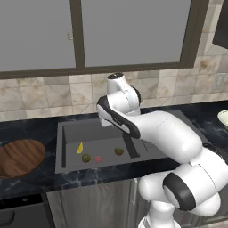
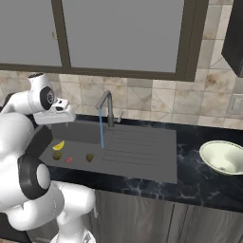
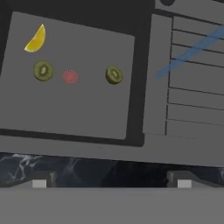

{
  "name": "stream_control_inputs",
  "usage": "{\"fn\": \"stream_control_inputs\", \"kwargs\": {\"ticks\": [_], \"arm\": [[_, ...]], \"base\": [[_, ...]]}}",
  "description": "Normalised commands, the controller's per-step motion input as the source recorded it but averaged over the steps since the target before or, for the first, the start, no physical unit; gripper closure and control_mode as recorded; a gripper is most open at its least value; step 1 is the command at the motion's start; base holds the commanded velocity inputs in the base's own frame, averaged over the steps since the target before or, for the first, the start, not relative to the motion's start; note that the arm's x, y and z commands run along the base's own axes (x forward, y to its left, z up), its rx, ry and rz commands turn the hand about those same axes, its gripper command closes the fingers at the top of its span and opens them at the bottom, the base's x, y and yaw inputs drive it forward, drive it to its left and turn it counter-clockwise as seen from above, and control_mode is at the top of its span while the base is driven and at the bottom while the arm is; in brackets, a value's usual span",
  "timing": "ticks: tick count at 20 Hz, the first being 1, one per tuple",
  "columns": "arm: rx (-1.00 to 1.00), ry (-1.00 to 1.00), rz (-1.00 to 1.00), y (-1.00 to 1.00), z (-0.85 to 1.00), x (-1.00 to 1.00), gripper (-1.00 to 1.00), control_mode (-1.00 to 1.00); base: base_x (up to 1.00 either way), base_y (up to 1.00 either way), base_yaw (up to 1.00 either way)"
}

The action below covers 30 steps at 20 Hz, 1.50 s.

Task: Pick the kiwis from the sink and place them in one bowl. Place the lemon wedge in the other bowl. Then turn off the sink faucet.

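1. Dark grey sink (image 2: 142, 156) sits recessed in the black marble table (image 2: 199, 182), across the middle of the right base view; its ribbed drainboard takes up the right part.
2. We see the lemon wedge (image 3: 36, 39) at the upper left of the hand view, lying on the basin floor.
3. Just below it lies one kiwi (image 3: 43, 71); the other kiwi (image 3: 114, 75) lies further right, apart from it, at about the same height in the frame.
4. Between the two kiwis, nearer the left one, lies a small flat red-pink thing (image 3: 70, 76) (we cannot tell what it is).
5. Our claw (image 3: 111, 183) hangs above the sink with its two finger tips spread wide at the bottom of the hand view, holding nothing.
6. The faucet (image 2: 107, 107) stands at the back edge of the sink, centre left in the right base view, and a blue stream (image 2: 101, 128) falls from its spout.
7. The wooden bowl (image 1: 20, 156) rests on the table at the left edge of the left base view.
8. The pale bowl (image 2: 222, 157) rests on the table at the right edge of the right base view.
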Motion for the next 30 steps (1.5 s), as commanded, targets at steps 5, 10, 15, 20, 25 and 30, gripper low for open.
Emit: {"fn": "stream_control_inputs", "kwargs": {"ticks": [5,10,15,20,25,30], "arm": [[-0.11,0.0,0.0,0.0,-0.24,0.01,-1.0,-1.0],[-0.02,0.0,0.0,0.0,-0.21,0.02,-1.0,-1.0],[-0.02,0.0,0.0,0.0,-0.18,0.04,-1.0,-1.0],[-0.03,0.0,0.0,0.0,-0.21,0.06,-1.0,-1.0],[-0.03,0.0,0.0,0.0,-0.24,0.17,-1.0,-1.0],[-0.01,0.0,0.0,0.0,-0.22,0.23,-1.0,-1.0]], "base": [[0.0,0.0,0.0],[0.0,0.0,0.0],[0.0,0.0,0.0],[0.0,0.0,0.0],[0.0,0.0,0.0],[0.0,0.0,0.0]]}}
